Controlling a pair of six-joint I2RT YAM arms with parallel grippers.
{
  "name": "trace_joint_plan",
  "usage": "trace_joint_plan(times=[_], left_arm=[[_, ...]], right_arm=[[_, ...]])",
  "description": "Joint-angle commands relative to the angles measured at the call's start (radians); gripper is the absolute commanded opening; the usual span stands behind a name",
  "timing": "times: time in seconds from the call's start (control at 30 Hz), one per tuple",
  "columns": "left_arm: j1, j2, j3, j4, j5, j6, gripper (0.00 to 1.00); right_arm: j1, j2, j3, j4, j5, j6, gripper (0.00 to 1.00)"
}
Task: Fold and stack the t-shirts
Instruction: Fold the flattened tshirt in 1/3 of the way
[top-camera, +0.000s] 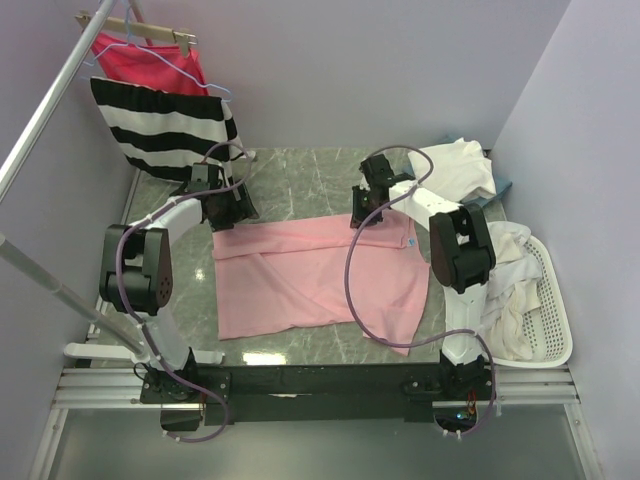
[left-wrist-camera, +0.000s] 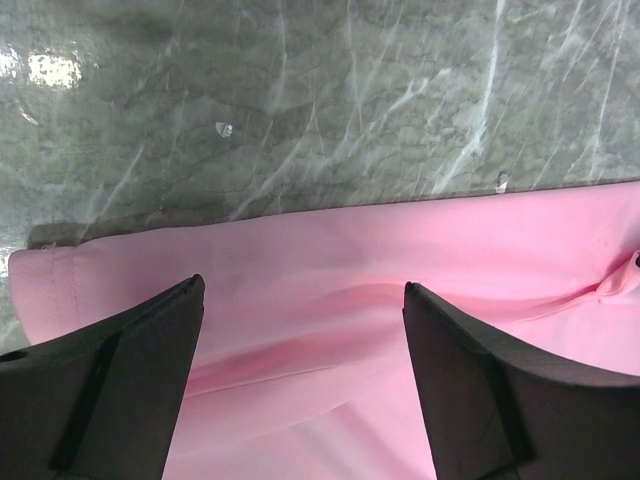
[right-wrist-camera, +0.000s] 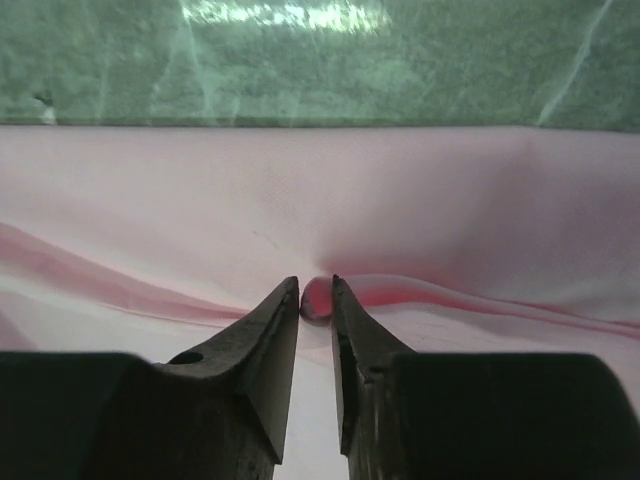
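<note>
- Your right gripper is pinching a small raised ridge of the pink t-shirt between fingertips that are almost touching. The grip is sitting just inside the shirt's far edge.
- Your left gripper is hovering over the far left corner of the same shirt. Its jaws are standing wide and are holding nothing, and a stitched edge is lying just ahead of the fingertips.
- Judged from this: you are advised to be lowering the left fingers onto that corner and taking an equally shallow pinch before lifting.
- You are then best keeping both grips level and the cloth taut between them. The near part is lying creased and doubled, so a lopsided pull is risking a skewed fold.
- The pink t-shirt is lying spread on the middle of the table, between the two arms.
- Counting: one pink t-shirt and two grippers.
- Cream-white t-shirts are lying in one heap at the far right and another in the basket. You cannot tell how many each heap is holding.
- One blue t-shirt is peeking from under the far heap.
- One striped garment and one magenta-red garment are hanging at the far left.
</note>
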Motion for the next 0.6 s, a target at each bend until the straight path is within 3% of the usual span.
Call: trace_joint_plan(times=[0.0, 0.07, 0.17, 0.33, 0.47, 0.57], left_arm=[[-0.006, 0.011, 0.032, 0.004, 0.018, 0.021, 0.85], [-0.007, 0.017, 0.035, 0.002, 0.02, 0.024, 0.85], [-0.009, 0.019, 0.032, -0.001, 0.02, 0.027, 0.85], [-0.009, 0.021, 0.029, 0.0, 0.021, 0.03, 0.85], [-0.009, 0.025, 0.032, -0.004, 0.024, 0.032, 0.85], [-0.01, 0.027, 0.032, -0.003, 0.021, 0.033, 0.85]], right_arm=[[0.023, 0.0, 0.049, -0.091, 0.147, -0.052, 0.24], [0.028, -0.003, 0.049, -0.109, 0.171, -0.055, 0.2], [0.033, -0.029, 0.024, -0.111, 0.19, -0.058, 0.26], [0.043, -0.046, 0.016, -0.129, 0.21, -0.064, 0.26], [0.05, -0.058, 0.0, -0.14, 0.208, -0.066, 0.05], [0.054, -0.091, -0.04, -0.133, 0.202, -0.058, 0.0]])
